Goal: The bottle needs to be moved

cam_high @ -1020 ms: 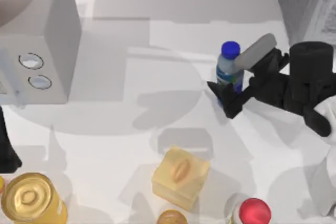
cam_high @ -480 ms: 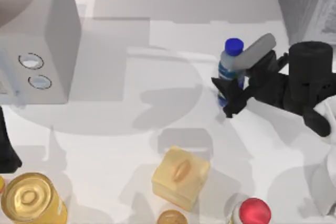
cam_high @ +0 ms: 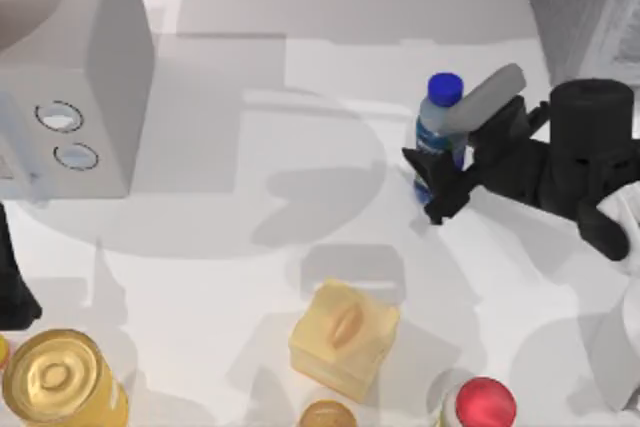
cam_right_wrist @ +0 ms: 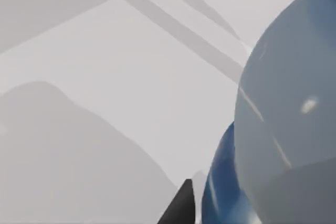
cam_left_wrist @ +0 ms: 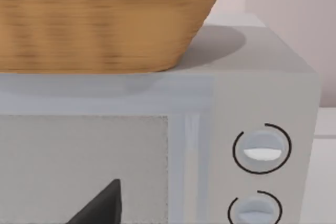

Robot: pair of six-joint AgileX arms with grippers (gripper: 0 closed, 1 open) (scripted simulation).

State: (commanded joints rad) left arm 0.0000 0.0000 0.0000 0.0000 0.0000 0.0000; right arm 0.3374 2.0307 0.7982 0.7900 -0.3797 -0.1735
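R arm reaches in from the table's right side, wrist low and roughly level, right gripper (cam_high: 437, 179) pointing left w/ its dark fingers (cam_high: 420, 169) clamped around the lower body of the bottle (cam_high: 439, 127). Bottle sits upright, blue cap up, in the right-centre of the white table (cam_high: 230, 247), held at about label height; can't tell whether its base touches the table. L arm is parked at the far left edge; left gripper (cam_left_wrist: 100, 205) shows just as one dark fingertip in the left wrist view, so can't tell if it's open or closed.

Top view gives the overall layout: grey microwave (cam_high: 70, 97) w/ two round knobs at left, yellow can (cam_high: 55, 377) at bottom left, tan block (cam_high: 345, 337) bottom centre, red-capped container (cam_high: 483, 404) bottom right, all well apart from the bottle. Left wrist view adds what the overhead misses: a woven basket (cam_left_wrist: 105, 19) resting on top of the microwave, plus its door window & knobs seen front-on. Right wrist view is very close in: clear curved bottle wall and blue label band beside one dark fingertip (cam_right_wrist: 181, 205), table surface behind.

Vs 0.5 s ago: bottle & R gripper look the same, no visible shift. Other items unmoved.
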